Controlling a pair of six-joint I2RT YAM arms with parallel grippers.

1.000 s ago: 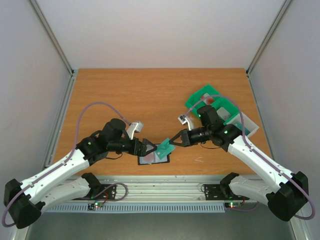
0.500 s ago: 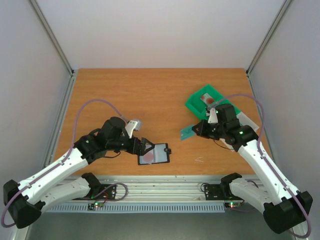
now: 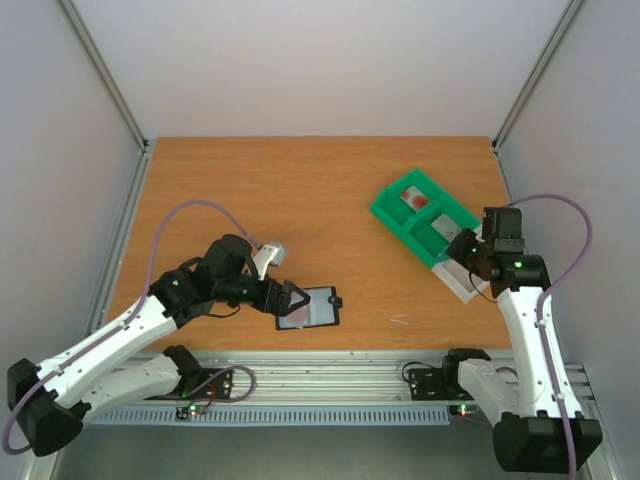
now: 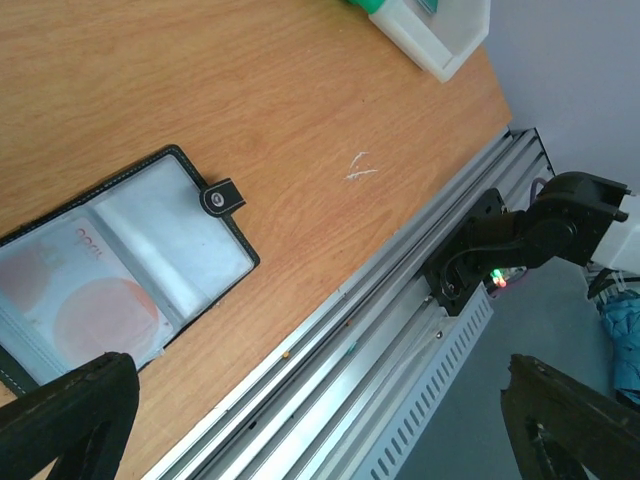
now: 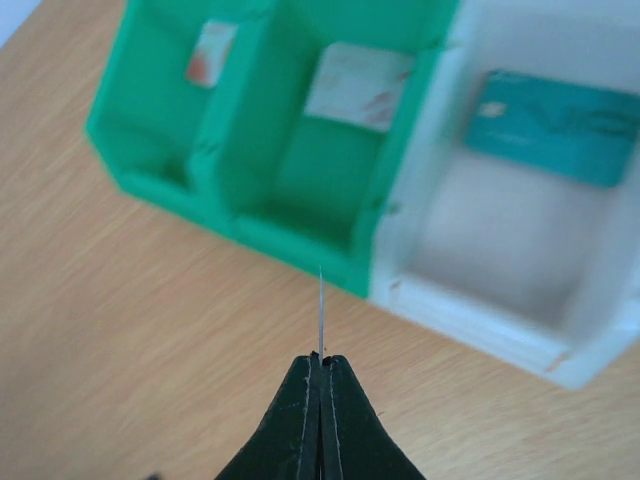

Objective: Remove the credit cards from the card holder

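Since my left end effector hangs spread beside the open card holder at 6 o'clock on the table, I judge its pale card light, stiff and slick, best pinched at the slot mouth. Farther off, at 3 o'clock, my right end effector is pressed together on what looks like a thin card seen edge-on, above the green tray.

A wooden table stood between plain pale walls, with grey metal posts rising at its far corners.

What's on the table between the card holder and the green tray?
Nothing: bare tabletop between card holder and green tray, in the top view.
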